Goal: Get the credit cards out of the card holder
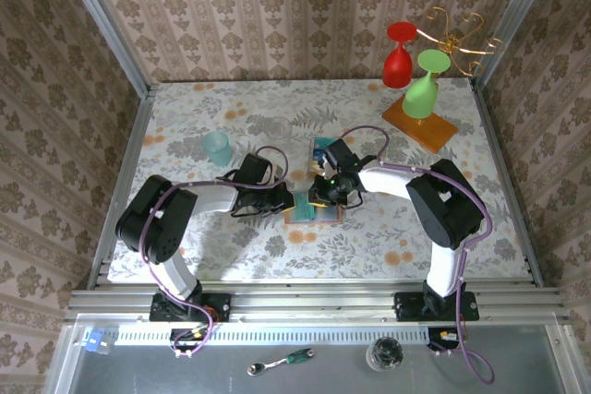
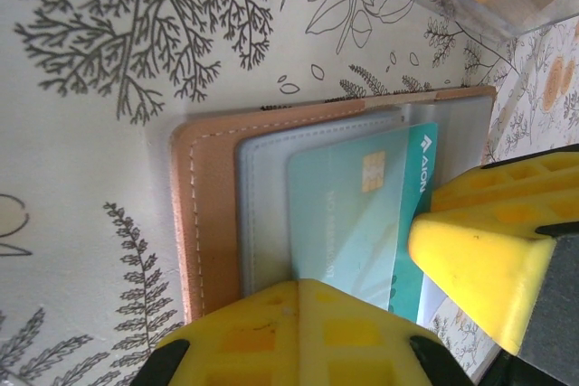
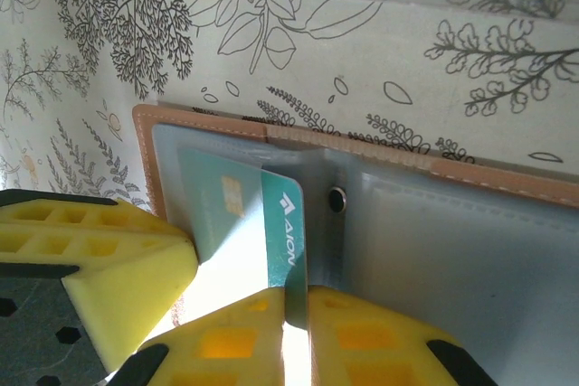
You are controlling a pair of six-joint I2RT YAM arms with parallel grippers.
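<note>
The card holder lies open on the flowered table, tan rim up and grey-blue pockets showing. A blue-teal credit card sticks partway out of one pocket. My right gripper is closing on that card's free edge. My left gripper is shut on the pocket beside the card. In the top view both grippers meet over the holder, the left gripper on one side and the right gripper on the other. The orange-tan card is hidden.
A clear tumbler stands behind the left arm. At the back right, an orange wooden slab carries a rack with a red goblet and a green goblet. Metal rails edge the table.
</note>
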